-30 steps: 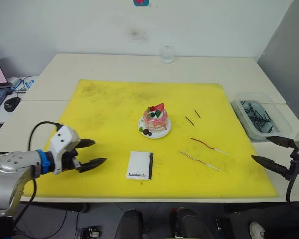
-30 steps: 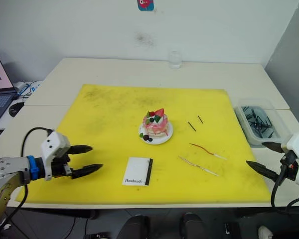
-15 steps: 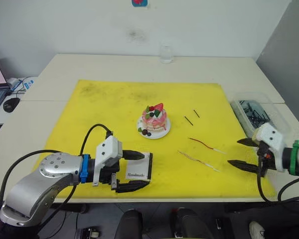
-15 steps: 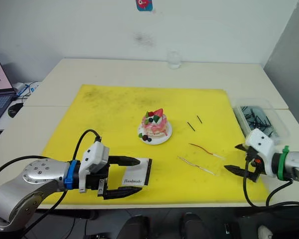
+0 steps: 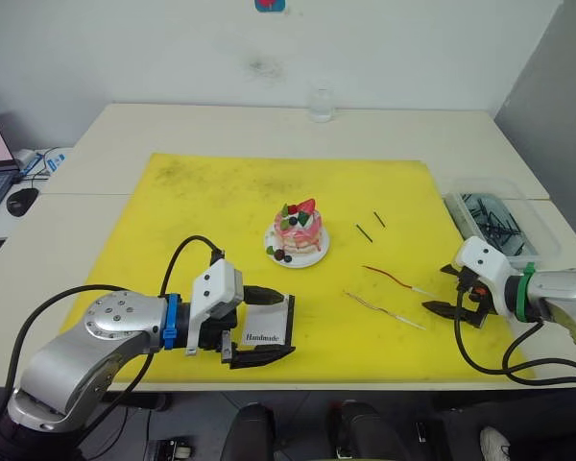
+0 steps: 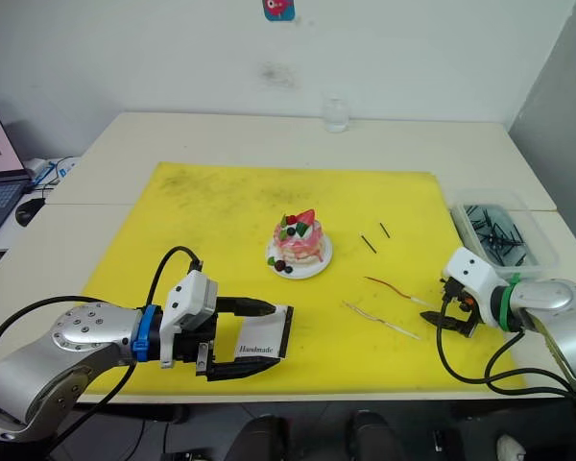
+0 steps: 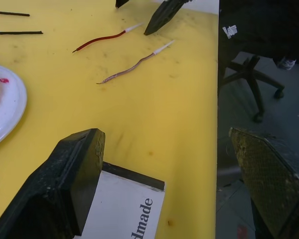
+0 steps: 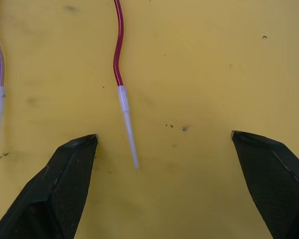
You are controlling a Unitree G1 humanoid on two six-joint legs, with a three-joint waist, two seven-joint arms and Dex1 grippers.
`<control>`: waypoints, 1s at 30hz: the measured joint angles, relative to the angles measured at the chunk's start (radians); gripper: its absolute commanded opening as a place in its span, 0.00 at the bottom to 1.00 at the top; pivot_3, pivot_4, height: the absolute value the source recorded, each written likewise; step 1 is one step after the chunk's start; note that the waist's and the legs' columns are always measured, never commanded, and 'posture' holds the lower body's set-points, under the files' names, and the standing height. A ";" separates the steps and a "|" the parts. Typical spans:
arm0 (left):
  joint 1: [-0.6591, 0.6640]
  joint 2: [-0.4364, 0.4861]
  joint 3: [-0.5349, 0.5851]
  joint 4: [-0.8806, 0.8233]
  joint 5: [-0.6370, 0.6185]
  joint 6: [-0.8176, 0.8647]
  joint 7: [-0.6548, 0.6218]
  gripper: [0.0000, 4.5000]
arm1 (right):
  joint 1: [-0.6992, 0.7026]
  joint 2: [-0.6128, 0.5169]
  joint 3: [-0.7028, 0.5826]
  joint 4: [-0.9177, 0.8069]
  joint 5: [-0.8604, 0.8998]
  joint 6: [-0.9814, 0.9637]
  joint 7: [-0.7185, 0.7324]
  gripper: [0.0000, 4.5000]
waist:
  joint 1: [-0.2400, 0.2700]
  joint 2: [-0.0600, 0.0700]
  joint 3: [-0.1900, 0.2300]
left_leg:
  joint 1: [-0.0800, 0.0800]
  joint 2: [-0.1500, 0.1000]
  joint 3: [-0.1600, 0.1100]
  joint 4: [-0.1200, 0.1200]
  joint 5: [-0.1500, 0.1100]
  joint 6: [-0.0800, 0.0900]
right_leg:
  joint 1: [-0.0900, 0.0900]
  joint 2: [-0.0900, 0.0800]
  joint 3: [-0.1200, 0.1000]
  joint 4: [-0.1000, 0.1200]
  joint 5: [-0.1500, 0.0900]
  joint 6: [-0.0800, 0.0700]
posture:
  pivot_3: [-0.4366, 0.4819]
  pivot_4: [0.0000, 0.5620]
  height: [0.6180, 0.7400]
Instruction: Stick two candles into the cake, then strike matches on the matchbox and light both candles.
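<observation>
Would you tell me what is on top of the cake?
The cake carries a red strawberry and dark berries. No candles stand in it; both candles lie on the mat.

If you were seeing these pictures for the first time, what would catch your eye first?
The pink cake stands mid-way on the yellow mat. Near the front edge, the left gripper reaches around the matchbox, jaws open. The right gripper hovers, jaws open, at the pale ends of two candles.

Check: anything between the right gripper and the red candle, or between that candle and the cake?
Nothing visible. The right gripper has its jaws open, with the red candle's pale tip lying on bare yellow mat just ahead. From there to the cake is open mat; the two matches lie off to the side.
</observation>
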 measured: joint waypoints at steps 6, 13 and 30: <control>-0.014 -0.004 -0.001 0.000 -0.006 0.005 0.005 1.00 | 0.000 0.000 0.023 -0.006 -0.009 -0.016 0.019 0.38 | 0.000 0.000 0.000 | 0.000 0.000 0.000 0.000 0.000 0.000 | 0.000 0.000 0.000 0.000 0.000 0.000 | 0.48 0.27 1.00; -0.014 -0.008 -0.003 0.000 -0.006 0.006 0.019 1.00 | 0.006 0.000 0.037 -0.024 -0.030 -0.033 0.029 0.00 | 0.000 0.000 0.000 | 0.000 0.000 0.000 0.001 0.000 0.000 | 0.000 0.000 0.000 0.000 0.000 0.000 | 0.48 0.27 1.00; -0.055 -0.157 0.076 0.082 -0.192 0.205 0.200 1.00 | 0.051 0.084 -0.381 -0.169 0.391 0.271 0.056 0.00 | 0.002 0.000 0.000 | 0.000 0.000 -0.002 0.002 0.000 0.000 | 0.001 0.000 -0.001 0.001 0.001 0.001 | 0.48 0.27 1.00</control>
